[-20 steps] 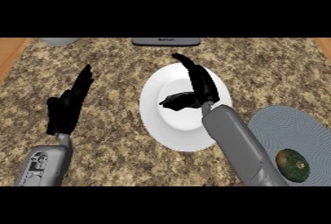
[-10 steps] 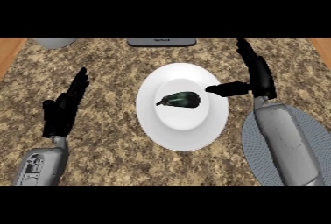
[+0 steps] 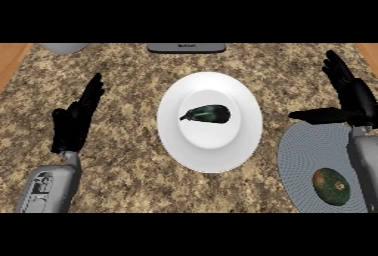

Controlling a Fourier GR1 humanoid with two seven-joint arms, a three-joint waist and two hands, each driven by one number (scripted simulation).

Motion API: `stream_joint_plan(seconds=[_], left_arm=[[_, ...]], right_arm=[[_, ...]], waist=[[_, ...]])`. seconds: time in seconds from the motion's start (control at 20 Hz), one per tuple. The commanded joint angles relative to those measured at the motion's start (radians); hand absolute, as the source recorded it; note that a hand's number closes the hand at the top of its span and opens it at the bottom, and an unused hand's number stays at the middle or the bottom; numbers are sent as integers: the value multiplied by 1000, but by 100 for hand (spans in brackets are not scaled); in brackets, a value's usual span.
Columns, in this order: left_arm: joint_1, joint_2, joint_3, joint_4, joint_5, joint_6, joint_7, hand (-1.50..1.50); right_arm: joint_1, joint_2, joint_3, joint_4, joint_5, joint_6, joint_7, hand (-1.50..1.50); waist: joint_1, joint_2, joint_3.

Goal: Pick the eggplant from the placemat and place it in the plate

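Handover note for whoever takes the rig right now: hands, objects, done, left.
Left hand: open, resting at the view's left, holding nothing.
Right hand: open, fingers straight, above the placemat's far edge, holding nothing.
Eggplant: lying in the middle of the white plate, untouched by either hand.
A round green-brown item remains on the placemat.
Done: eggplant is in the plate.
Left: nothing evident for the task; just park the right hand.
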State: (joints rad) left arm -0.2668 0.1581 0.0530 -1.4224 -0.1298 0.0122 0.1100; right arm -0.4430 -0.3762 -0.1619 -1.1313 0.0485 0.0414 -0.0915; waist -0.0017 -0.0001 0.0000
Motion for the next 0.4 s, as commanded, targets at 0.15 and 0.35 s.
stream_joint_plan(seconds=[0.15, 0.35], left_arm=[[28, -42, -37, -55, -30, 24, 21, 0], [25, 5, 22, -5, 9, -28, -31, 0]], right_arm=[[-33, -96, -100, 184, -51, 131, -161, -150], [-33, -127, -120, 270, -39, 160, -212, -150]], waist=[[8, 1, 0], [7, 2, 0]])
